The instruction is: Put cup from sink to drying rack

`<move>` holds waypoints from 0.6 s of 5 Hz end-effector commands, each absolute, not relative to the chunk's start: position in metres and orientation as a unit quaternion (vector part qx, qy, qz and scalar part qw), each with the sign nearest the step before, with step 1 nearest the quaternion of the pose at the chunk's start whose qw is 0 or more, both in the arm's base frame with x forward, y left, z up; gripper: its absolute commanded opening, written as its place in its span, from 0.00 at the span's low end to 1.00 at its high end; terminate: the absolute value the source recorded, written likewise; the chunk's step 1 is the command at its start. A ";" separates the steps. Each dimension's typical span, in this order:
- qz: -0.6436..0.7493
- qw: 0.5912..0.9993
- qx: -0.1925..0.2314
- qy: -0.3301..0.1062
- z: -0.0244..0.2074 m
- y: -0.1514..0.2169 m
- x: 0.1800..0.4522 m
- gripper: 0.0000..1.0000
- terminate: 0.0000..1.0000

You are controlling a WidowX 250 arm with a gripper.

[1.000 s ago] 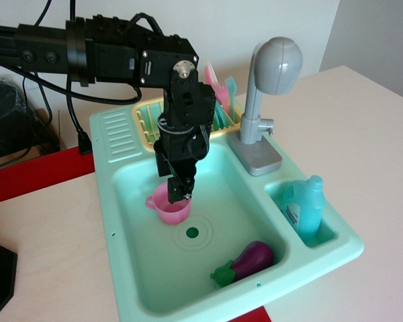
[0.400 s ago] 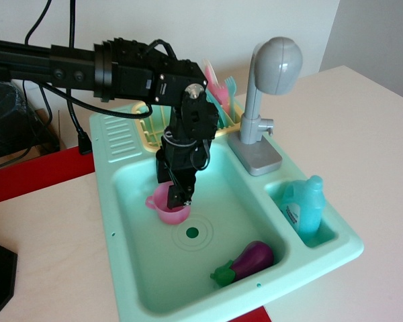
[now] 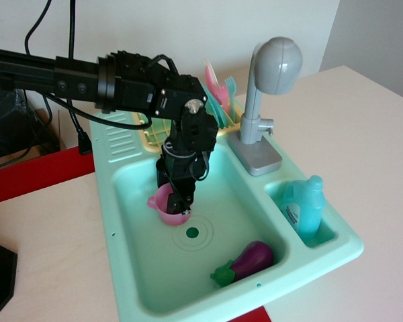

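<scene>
So the hand (image 3: pixel 179 203) has dropped lower over the last second and its tips now sit right at the cup (image 3: pixel 169 206) rim, 1 finger looking like it's inside. Can't tell if it's actually clamped yet. Cup's upright on the sink (image 3: pixel 141 268) floor, left of the drain mark. Drying rack (image 3: pixel 150 126) is at the far side, so the lift hasn't started.

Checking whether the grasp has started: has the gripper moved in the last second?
Yes. The gripper has sunk lower over the cup, nearer the sink floor beside the drain mark.
</scene>
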State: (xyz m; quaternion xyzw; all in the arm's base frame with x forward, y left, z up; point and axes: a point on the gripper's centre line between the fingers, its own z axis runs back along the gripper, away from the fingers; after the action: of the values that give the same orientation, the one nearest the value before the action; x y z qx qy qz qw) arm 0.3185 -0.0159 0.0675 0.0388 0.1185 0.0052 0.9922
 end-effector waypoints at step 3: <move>0.014 0.999 0.027 0.037 0.109 -0.019 0.324 0.00 0.00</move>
State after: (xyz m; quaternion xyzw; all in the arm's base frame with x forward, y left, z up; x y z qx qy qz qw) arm 0.3215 -0.0190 0.0945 0.0214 0.0680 0.0193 0.9973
